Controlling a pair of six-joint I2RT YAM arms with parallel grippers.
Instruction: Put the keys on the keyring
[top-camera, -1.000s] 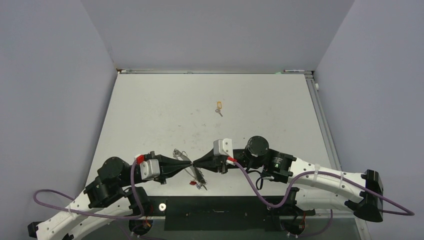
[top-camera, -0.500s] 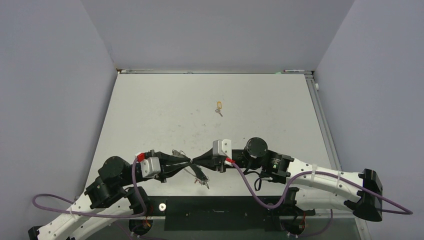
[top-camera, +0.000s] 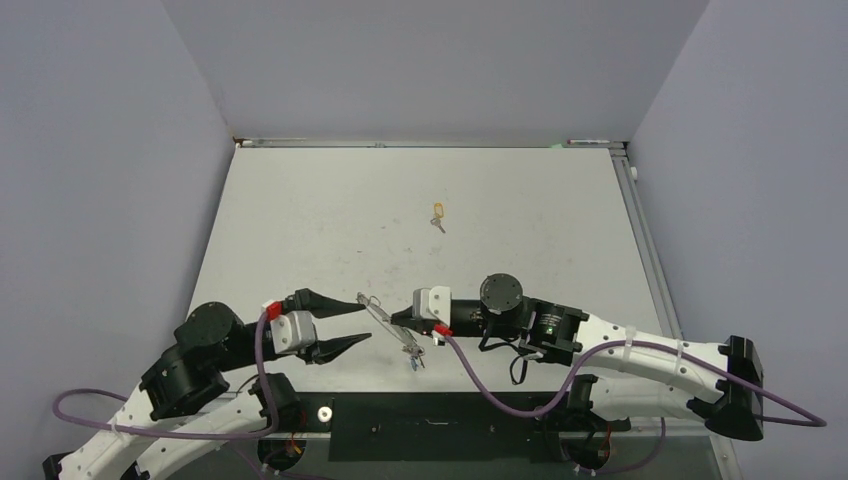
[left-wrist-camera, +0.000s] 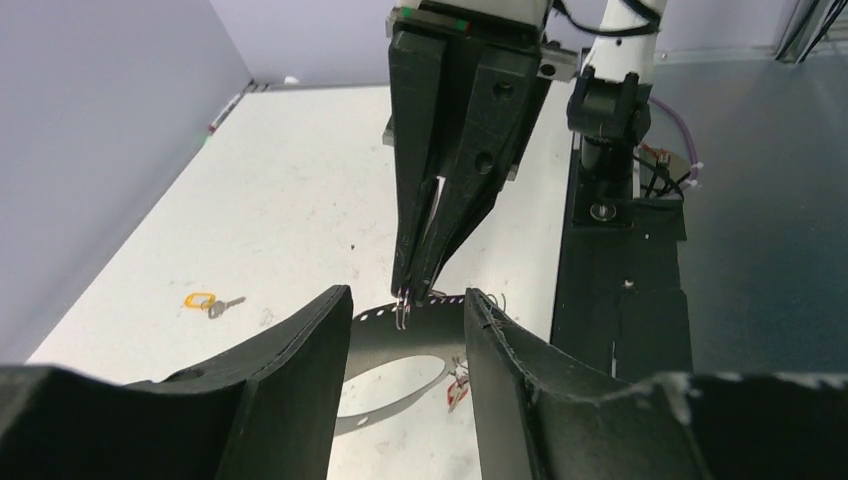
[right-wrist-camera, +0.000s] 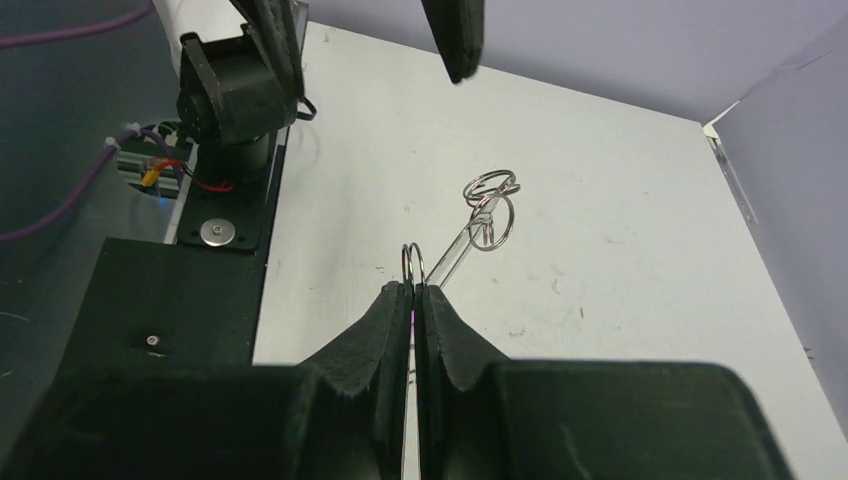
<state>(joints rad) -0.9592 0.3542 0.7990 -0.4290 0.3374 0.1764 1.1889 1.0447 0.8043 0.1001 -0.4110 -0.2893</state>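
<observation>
Seen from above, the right pincer (top-camera: 393, 320) is pressed together on the keyring (top-camera: 378, 314). The ring slants across the near middle of the counter (top-camera: 300, 220) as a thin bright line, with a small cluster of keys (top-camera: 412, 356) at its near end. The left pincer (top-camera: 364, 320) stands spread, both fingers on the near side of the ring's far end, gripping nothing. The right wrist view shows the ring edge-on, running away from the closed fingertips (right-wrist-camera: 393, 305) to little wire rings (right-wrist-camera: 490, 205). Only the left wrist view catches a red tag (left-wrist-camera: 457, 392) low beneath the right pincer. A yellow-tagged key (top-camera: 437, 214) lies alone, well apart, farther up the counter.
</observation>
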